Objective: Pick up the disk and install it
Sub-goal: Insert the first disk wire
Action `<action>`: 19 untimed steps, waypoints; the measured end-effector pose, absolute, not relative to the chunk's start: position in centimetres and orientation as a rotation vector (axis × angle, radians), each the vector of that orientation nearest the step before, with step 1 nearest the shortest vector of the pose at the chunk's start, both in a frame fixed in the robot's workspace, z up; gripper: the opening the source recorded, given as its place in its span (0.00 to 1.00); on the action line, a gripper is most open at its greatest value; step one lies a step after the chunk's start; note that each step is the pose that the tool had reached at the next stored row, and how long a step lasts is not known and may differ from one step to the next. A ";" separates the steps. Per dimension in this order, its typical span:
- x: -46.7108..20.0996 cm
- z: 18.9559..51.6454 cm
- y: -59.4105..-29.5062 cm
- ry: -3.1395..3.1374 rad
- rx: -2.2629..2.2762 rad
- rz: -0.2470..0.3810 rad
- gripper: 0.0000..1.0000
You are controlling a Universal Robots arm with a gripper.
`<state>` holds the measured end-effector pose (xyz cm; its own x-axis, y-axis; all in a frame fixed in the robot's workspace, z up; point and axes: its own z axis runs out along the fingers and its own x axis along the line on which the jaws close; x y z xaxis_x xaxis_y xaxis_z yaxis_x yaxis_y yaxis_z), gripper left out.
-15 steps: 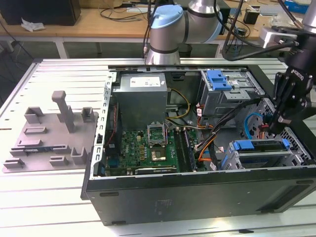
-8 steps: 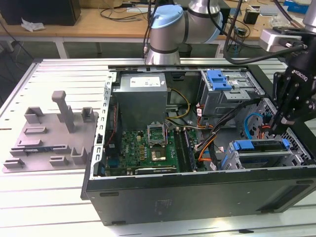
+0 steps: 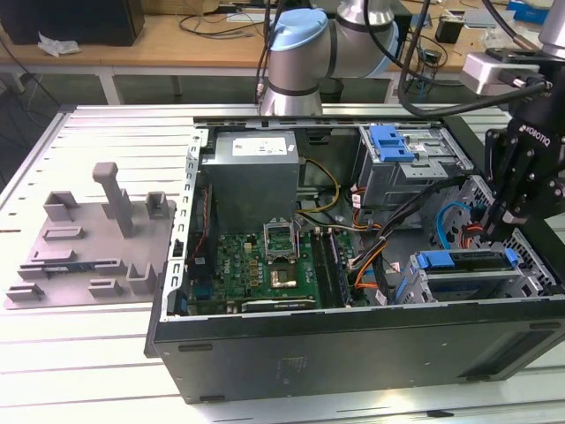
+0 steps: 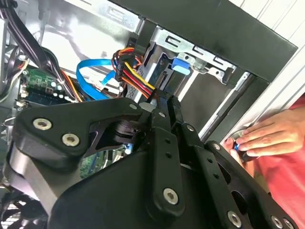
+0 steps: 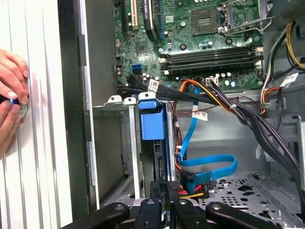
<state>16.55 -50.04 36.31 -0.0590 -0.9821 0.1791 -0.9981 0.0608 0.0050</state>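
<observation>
The disk, framed by its blue carrier, lies in the drive cage at the case's front corner, at the exterior view's right. In the first wrist view its blue tab shows at the cage's mouth, and in the second wrist view the tab shows too. My gripper hangs just over the disk's end nearer the exterior view's right. Both wrist views show the black fingers side by side, shut, with the tips at the disk's rear edge. Whether the tips touch the disk is unclear.
The open computer case holds a motherboard, bundled cables and a blue flat cable beside the cage. A second blue bracket sits in the upper bay. A grey fixture lies left. A person's hand rests outside the case.
</observation>
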 end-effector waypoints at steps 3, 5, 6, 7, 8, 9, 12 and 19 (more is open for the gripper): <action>16.4 36.3 -50.2 -2.166 2.080 0.183 0.17; 16.3 36.3 -50.4 -2.151 2.097 0.185 0.17; 16.2 36.3 -50.4 -2.144 2.104 0.186 0.17; 16.2 36.3 -50.5 -2.138 2.111 0.186 0.17; 16.1 36.3 -50.5 -2.131 2.119 0.187 0.17; 16.1 36.3 -50.6 -2.124 2.127 0.188 0.17; 16.1 36.3 -50.6 -2.095 2.159 0.191 0.17; 16.1 36.3 -50.6 -2.076 2.179 0.193 0.17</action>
<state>16.08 -50.59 36.31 0.0481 -0.9828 0.1782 -0.9988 -0.0484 0.0031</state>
